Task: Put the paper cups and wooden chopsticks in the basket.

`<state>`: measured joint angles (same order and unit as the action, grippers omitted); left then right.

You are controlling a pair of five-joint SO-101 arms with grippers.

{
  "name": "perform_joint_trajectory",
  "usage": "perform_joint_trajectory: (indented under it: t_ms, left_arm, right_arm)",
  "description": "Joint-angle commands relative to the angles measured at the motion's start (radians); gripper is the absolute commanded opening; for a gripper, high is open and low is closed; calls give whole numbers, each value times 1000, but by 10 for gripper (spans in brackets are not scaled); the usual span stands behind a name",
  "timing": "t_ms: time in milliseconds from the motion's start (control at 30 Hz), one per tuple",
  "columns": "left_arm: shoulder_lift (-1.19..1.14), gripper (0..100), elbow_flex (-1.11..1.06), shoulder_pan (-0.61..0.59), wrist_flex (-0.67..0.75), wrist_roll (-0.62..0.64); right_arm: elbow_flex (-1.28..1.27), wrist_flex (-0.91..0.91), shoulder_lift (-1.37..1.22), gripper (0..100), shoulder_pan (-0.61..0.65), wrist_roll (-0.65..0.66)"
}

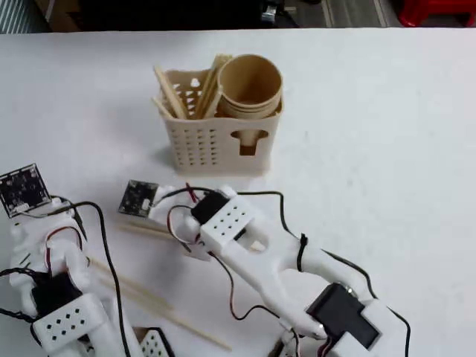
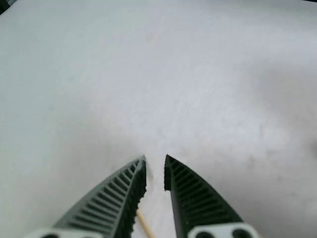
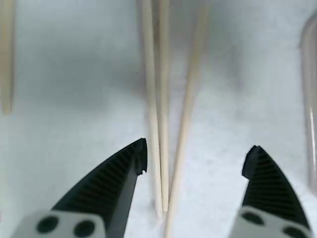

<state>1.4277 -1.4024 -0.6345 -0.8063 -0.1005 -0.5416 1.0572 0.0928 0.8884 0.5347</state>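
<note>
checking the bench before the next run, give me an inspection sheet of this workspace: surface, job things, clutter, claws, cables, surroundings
surface: white table, plain.
job's things: paper cups stacked in the basket beside upright chopsticks; loose chopsticks lie on the table by the arms.
clutter: nothing seen.
grippers: right claw open above three loose chopsticks; left claw open by a narrow gap over the table.
cables: red and black wires loop loosely along both arms.
surroundings: dark floor past the table's far edge, with a red object.
</note>
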Motion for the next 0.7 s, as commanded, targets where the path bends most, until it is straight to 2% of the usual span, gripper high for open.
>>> perform_joint_trajectory:
  t_ms: [0,200,300,367,533,600,667]
  left_arm:
    - [13,80,5,-2,26,5]
    - [13,80,5,-2,26,5]
    - [13,80,5,-2,28,5]
    - [13,80,5,-2,28,5]
    - [13,80,5,-2,28,5]
    - [13,80,5,-2,28,5]
    - [13,80,5,-2,28,5]
  right_arm:
    - [2,-48,-38,330,13,-6]
    - [18,-147,-225,325,13,-5]
    - [81,-117,-277,299,12,0]
    - [112,-114,-306,237,8,0]
    - [180,-113,-375,9,7,3]
    - [184,-110,-377,35,7,3]
    - [187,-102,-378,19,7,3]
